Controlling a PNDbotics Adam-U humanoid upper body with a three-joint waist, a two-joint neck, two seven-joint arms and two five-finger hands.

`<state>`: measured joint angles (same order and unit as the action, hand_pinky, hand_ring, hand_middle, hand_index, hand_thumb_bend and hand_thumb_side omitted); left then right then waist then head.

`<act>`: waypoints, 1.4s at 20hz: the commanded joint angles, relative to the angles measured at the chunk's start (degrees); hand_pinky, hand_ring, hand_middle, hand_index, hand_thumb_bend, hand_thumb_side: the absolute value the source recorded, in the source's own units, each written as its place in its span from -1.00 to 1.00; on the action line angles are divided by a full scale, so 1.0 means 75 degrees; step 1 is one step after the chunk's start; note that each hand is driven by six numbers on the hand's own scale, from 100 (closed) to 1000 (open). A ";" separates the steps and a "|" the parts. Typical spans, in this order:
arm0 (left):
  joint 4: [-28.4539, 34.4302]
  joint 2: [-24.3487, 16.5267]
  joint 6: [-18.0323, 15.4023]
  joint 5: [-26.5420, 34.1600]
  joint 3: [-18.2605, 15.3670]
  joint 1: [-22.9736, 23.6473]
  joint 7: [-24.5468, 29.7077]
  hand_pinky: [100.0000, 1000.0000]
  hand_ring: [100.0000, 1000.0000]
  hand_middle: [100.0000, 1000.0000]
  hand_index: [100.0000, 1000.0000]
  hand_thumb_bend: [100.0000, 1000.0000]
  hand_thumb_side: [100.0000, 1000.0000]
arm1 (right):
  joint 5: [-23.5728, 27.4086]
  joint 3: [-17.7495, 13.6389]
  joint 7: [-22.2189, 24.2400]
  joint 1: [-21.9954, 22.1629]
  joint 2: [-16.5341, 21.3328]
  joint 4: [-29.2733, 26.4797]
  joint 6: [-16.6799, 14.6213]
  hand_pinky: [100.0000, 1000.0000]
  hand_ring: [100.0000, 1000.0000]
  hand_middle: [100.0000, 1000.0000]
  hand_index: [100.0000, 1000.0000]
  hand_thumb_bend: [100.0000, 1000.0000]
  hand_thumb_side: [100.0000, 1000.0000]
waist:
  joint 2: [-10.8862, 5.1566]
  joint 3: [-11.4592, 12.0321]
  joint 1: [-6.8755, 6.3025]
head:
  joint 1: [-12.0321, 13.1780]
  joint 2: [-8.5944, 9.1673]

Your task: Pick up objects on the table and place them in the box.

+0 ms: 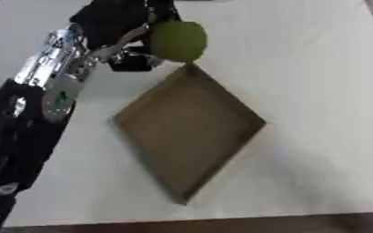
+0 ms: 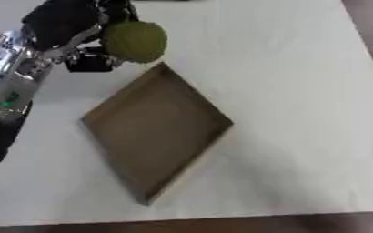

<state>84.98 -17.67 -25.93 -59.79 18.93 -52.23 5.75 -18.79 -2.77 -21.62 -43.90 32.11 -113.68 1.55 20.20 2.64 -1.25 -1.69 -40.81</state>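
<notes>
The robot's left hand (image 1: 119, 23), black with silver joints, reaches in from the left of the view. Its fingers curl round a round, dull green fruit-like object (image 1: 178, 41), holding it up off the white table (image 1: 317, 91). The green object hangs over the far corner of a shallow, square brown cardboard box (image 1: 188, 129), at the box's rim rather than over its middle. The object is close to ball-shaped, a little wider than tall, so its long axis runs roughly side to side in the view; no stem or tip can be made out.

The box lies flat on the table, turned like a diamond, one corner pointing away from the robot toward the hand and the opposite corner pointing toward the near table edge. Nothing can be seen inside it.
</notes>
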 commanded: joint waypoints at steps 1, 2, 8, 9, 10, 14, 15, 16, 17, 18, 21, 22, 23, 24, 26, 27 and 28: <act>0.0262 -0.0087 -0.0186 0.0074 0.0150 0.0018 0.0121 -0.22 -0.18 -0.32 0.13 -1.00 -0.98 | 0.0011 -0.0025 -0.0010 -0.0123 0.0269 -0.0122 0.0090 0.50 0.18 0.40 0.50 -1.00 0.03 | -0.0245 0.0025 0.0017 | -0.0060 -0.0065; 0.0251 -0.0103 -0.0244 0.0087 0.0189 0.0085 0.0134 -0.22 -0.18 -0.32 0.13 -1.00 -0.95 | 0.0010 -0.0021 -0.0007 -0.0123 0.0281 -0.0122 0.0093 0.50 0.18 0.40 0.50 -1.00 0.03 | -0.0258 0.0032 0.0019 | -0.0078 -0.0070; -0.0237 -0.0070 -0.0675 0.0022 0.0347 0.0416 0.0173 -0.22 -0.16 -0.30 0.15 -1.00 -0.88 | 0.0007 -0.0001 0.0029 -0.0113 0.0315 -0.0122 0.0091 0.50 0.18 0.40 0.50 -1.00 0.02 | -0.0287 0.0058 0.0035 | -0.0127 -0.0080; -0.0338 -0.0041 -0.0755 0.0011 0.0375 0.0470 0.0152 -0.21 -0.16 -0.29 0.16 -1.00 -0.88 | 0.0009 0.0000 0.0031 -0.0109 0.0313 -0.0122 0.0092 0.51 0.18 0.40 0.50 -1.00 0.00 | -0.0283 0.0060 0.0036 | -0.0128 -0.0078; -0.0428 -0.0022 -0.0842 -0.0020 0.0428 0.0506 0.0132 -0.20 -0.15 -0.28 0.17 -1.00 -0.89 | 0.0013 0.0000 0.0031 -0.0105 0.0310 -0.0122 0.0094 0.51 0.18 0.40 0.50 -1.00 0.02 | -0.0281 0.0060 0.0034 | -0.0132 -0.0078; -0.0757 0.0050 -0.1152 -0.0310 0.0529 0.0637 0.0052 -0.17 -0.13 -0.25 0.20 -1.00 -0.93 | 0.0029 0.0011 0.0033 -0.0101 0.0299 -0.0122 0.0080 0.51 0.18 0.40 0.50 -1.00 0.02 | -0.0266 0.0057 0.0031 | -0.0138 -0.0079; -0.0829 0.0067 -0.1167 -0.0394 0.0514 0.0662 0.0018 -0.15 -0.12 -0.23 0.22 -1.00 -0.94 | 0.0034 0.0014 0.0034 -0.0093 0.0299 -0.0122 0.0075 0.51 0.18 0.40 0.50 -1.00 0.02 | -0.0263 0.0058 0.0029 | -0.0139 -0.0077; -0.0885 0.0079 -0.1168 -0.0472 0.0497 0.0675 -0.0028 -0.15 -0.12 -0.23 0.22 -1.00 -0.94 | 0.0039 0.0014 0.0033 -0.0084 0.0299 -0.0122 0.0072 0.51 0.18 0.40 0.50 -1.00 0.02 | -0.0260 0.0058 0.0026 | -0.0138 -0.0075; -0.0930 0.0089 -0.1170 -0.0540 0.0486 0.0681 -0.0078 -0.11 -0.10 -0.21 0.26 -1.00 -0.96 | 0.0043 0.0014 0.0032 -0.0076 0.0298 -0.0122 0.0071 0.51 0.18 0.39 0.50 -1.00 0.02 | -0.0258 0.0059 0.0024 | -0.0138 -0.0070; -0.0969 0.0095 -0.1162 -0.0598 0.0472 0.0683 -0.0115 -0.09 -0.09 -0.20 0.27 -1.00 -0.96 | 0.0050 0.0010 0.0025 -0.0061 0.0290 -0.0122 0.0072 0.51 0.18 0.39 0.50 -1.00 0.02 | -0.0253 0.0060 0.0021 | -0.0138 -0.0061; -0.1021 0.0107 -0.1173 -0.0747 0.0462 0.0693 -0.0163 0.02 -0.02 -0.10 0.42 -1.00 -1.00 | 0.0070 0.0012 0.0014 -0.0034 0.0279 -0.0122 0.0072 0.51 0.18 0.39 0.50 -1.00 0.02 | -0.0242 0.0066 0.0017 | -0.0142 -0.0054; -0.1026 0.0106 -0.1185 -0.0808 0.0460 0.0696 -0.0147 0.04 0.01 -0.06 0.46 -1.00 -1.00 | 0.0075 0.0013 0.0012 -0.0028 0.0277 -0.0122 0.0072 0.51 0.18 0.39 0.50 -1.00 0.02 | -0.0239 0.0069 0.0016 | -0.0147 -0.0052; -0.1026 0.0103 -0.1204 -0.0871 0.0459 0.0699 -0.0120 0.13 0.08 0.04 0.56 -0.97 -1.00 | 0.0081 0.0013 0.0010 -0.0022 0.0275 -0.0122 0.0072 0.51 0.18 0.39 0.50 -1.00 0.02 | -0.0236 0.0071 0.0015 | -0.0148 -0.0050; -0.1017 0.0096 -0.1229 -0.0947 0.0459 0.0704 -0.0076 0.23 0.17 0.18 0.66 -0.90 -1.00 | 0.0085 0.0013 0.0008 -0.0016 0.0275 -0.0122 0.0071 0.51 0.18 0.39 0.50 -1.00 0.02 | -0.0233 0.0075 0.0014 | -0.0149 -0.0045; -0.0965 0.0086 -0.1309 -0.1122 0.0448 0.0719 0.0055 0.43 0.42 0.44 0.82 -0.73 -0.96 | 0.0093 0.0010 0.0003 -0.0007 0.0278 -0.0122 0.0072 0.51 0.18 0.40 0.51 -1.00 0.02 | -0.0226 0.0083 0.0012 | -0.0155 -0.0038; -0.0904 0.0078 -0.1361 -0.1201 0.0436 0.0722 0.0093 0.49 0.48 0.50 0.85 -0.67 -0.79 | 0.0097 0.0010 0.0001 -0.0005 0.0280 -0.0122 0.0073 0.51 0.18 0.40 0.51 -1.00 0.02 | -0.0224 0.0087 0.0012 | -0.0160 -0.0038; -0.0826 0.0067 -0.1414 -0.1274 0.0420 0.0725 0.0103 0.55 0.55 0.58 0.88 -0.52 -0.42 | 0.0099 0.0009 0.0001 -0.0003 0.0282 -0.0122 0.0073 0.51 0.18 0.40 0.51 -1.00 0.02 | -0.0222 0.0091 0.0013 | -0.0164 -0.0038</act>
<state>77.37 -16.50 -36.06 -68.64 22.79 -46.03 6.26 -18.44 -2.42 -21.47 -43.30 32.61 -113.68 2.24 19.72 3.25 -1.27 -2.72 -41.27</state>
